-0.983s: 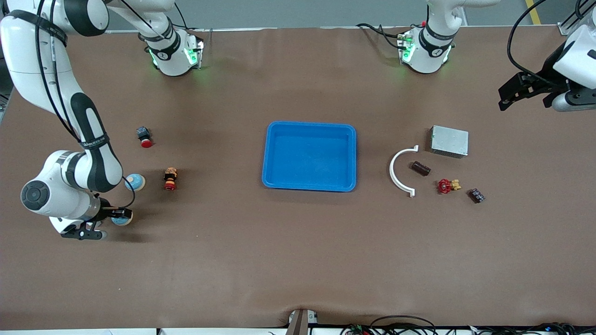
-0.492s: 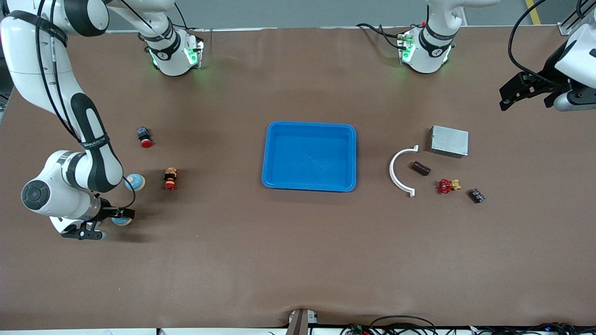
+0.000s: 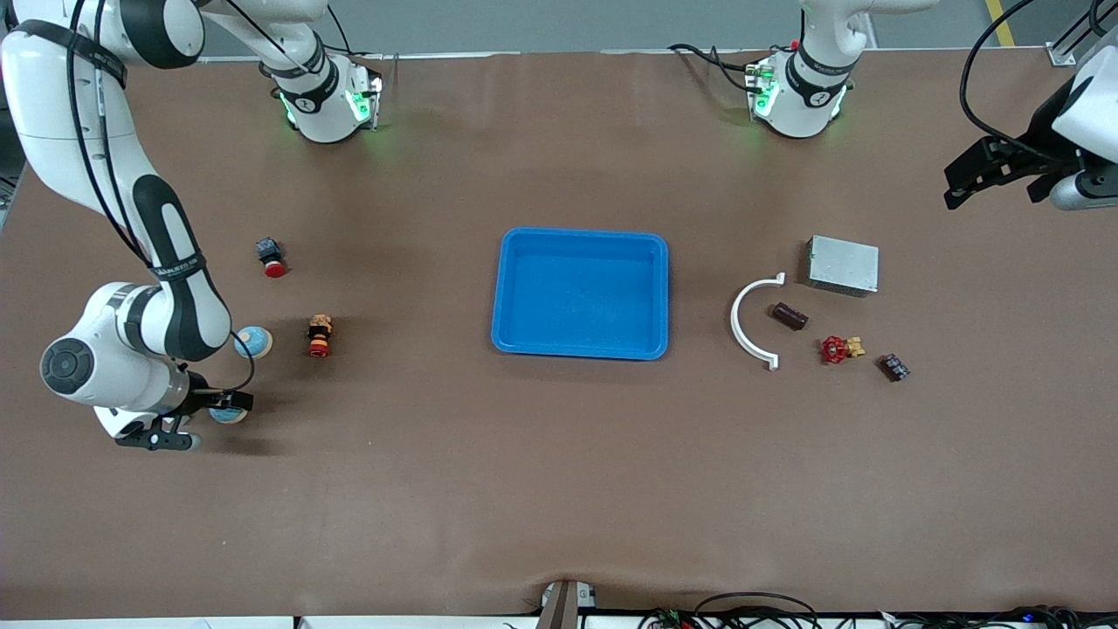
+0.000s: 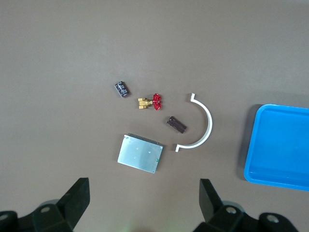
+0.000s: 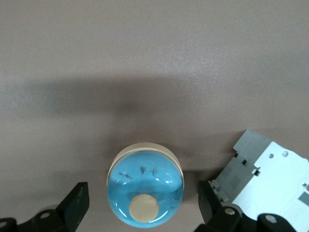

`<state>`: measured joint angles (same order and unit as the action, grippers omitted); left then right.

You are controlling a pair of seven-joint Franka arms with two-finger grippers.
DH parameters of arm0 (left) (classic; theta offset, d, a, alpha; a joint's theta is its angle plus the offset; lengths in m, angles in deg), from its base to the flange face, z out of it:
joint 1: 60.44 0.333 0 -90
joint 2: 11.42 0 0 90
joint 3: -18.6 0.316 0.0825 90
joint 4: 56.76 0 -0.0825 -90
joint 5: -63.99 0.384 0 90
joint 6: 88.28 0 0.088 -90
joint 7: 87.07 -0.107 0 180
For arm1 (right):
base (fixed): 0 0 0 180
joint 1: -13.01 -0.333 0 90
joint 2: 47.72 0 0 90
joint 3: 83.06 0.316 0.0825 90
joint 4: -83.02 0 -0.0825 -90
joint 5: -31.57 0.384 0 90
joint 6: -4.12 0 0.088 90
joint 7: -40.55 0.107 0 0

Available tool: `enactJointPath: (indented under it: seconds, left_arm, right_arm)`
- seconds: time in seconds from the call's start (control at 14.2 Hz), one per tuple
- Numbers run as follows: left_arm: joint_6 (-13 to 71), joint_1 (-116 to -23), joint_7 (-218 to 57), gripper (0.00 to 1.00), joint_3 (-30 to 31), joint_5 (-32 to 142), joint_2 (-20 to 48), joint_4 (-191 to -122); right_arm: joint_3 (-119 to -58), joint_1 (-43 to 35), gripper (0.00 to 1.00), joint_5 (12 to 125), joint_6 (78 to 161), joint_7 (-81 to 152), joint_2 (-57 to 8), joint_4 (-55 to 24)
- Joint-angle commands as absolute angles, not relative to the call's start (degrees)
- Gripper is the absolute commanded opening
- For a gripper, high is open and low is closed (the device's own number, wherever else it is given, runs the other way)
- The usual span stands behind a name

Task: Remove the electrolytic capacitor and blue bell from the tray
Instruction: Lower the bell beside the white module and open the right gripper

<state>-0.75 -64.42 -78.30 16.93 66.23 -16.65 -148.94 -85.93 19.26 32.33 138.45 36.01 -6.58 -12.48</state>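
The capacitor [image 3: 788,315], a small dark brown cylinder, lies inside the curve of a white arc piece [image 3: 751,323]; it also shows in the left wrist view [image 4: 176,124]. A blue dome bell [image 3: 231,414] with a cream button sits on the table. In the right wrist view the bell [image 5: 145,186] lies between the fingers of my right gripper [image 5: 142,203], which is open just above it [image 3: 223,406]. My left gripper [image 3: 969,179] is open and empty, high over the left arm's end of the table [image 4: 145,200].
A blue tray [image 3: 502,293] stands mid-table. A second blue bell [image 3: 253,341], a red-yellow part [image 3: 320,336] and a red button [image 3: 272,258] lie near the right gripper. A white breaker [image 5: 270,179] sits beside the bell. A metal box [image 3: 843,265], red valve [image 3: 837,349] and dark block [image 3: 893,367] lie near the capacitor.
The left gripper has drifted slightly toward the left arm's end of the table. The right gripper has shifted only a little over the bell.
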Motion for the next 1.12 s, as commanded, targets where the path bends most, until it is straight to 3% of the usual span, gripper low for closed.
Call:
enactJointPath:
  seconds: [0.0,0.7,1.05]
  left_arm:
    - [-0.6,-64.1,-79.8,1.0,17.1,65.1,-16.8,-148.9]
    - [0.2,-64.2,-79.8,1.0,17.1,65.0,-16.7,-149.0]
    - [0.1,-64.1,-79.8,1.0,17.0,65.0,-16.9,-148.9]
  right_arm:
    - [-84.9,20.1,1.0,32.4,138.1,35.4,-7.7,-12.3]
    - [-84.6,19.6,1.0,32.0,122.9,36.4,-16.9,-10.3]
    - [-84.4,18.5,1.0,32.4,111.9,37.1,-19.9,-4.8]
